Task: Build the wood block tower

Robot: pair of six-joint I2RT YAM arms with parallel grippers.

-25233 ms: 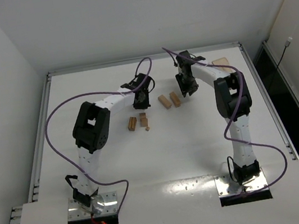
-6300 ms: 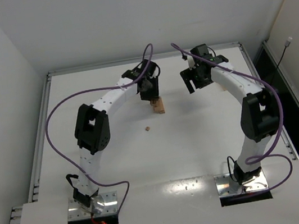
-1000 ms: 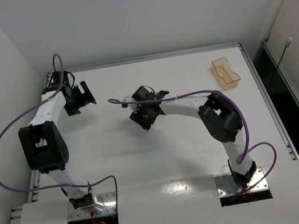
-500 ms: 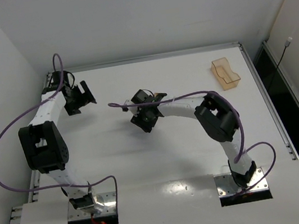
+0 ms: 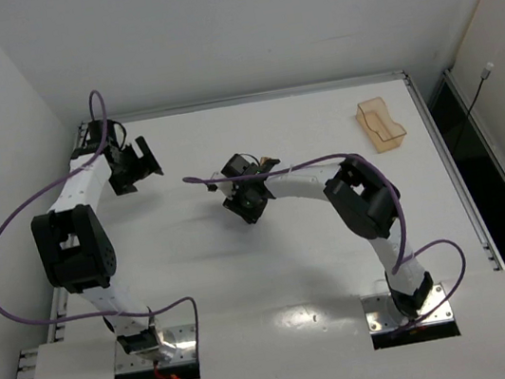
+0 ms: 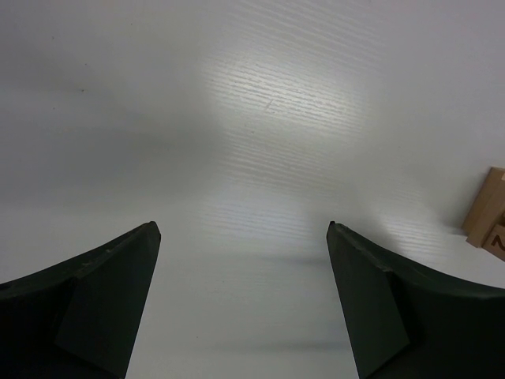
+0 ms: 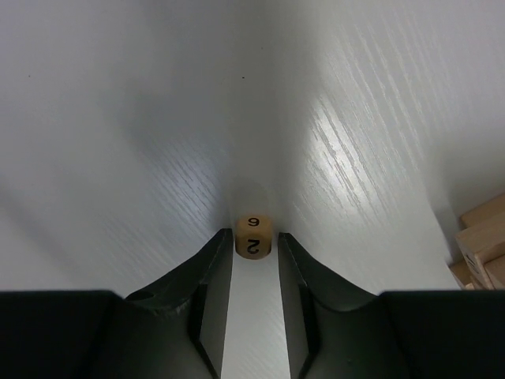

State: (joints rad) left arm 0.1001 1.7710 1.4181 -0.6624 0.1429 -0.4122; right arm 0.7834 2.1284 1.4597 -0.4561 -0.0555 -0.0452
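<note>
A small tan wooden die (image 7: 254, 245) marked 2 and 6 lies on the white table between the fingertips of my right gripper (image 7: 254, 233). The jaws stand close on both sides of it, with a thin gap showing on each side. Stacked light-tan wood blocks of the tower (image 7: 483, 243) show at the right edge of the right wrist view. From above, my right gripper (image 5: 247, 204) covers the die, and a bit of the tower (image 5: 268, 161) peeks out behind the wrist. My left gripper (image 5: 144, 160) hangs wide open and empty at the far left, with a tan wood corner (image 6: 491, 213) at its view's right edge.
A translucent tan plastic tray (image 5: 381, 124) sits at the back right of the table. A raised metal rail (image 5: 243, 100) runs around the table's edges. The right arm's purple cable (image 5: 207, 175) loops out left of its wrist.
My right gripper's jaws now sit close around the die, and the wrist has shifted slightly. The left arm has moved to the left.
</note>
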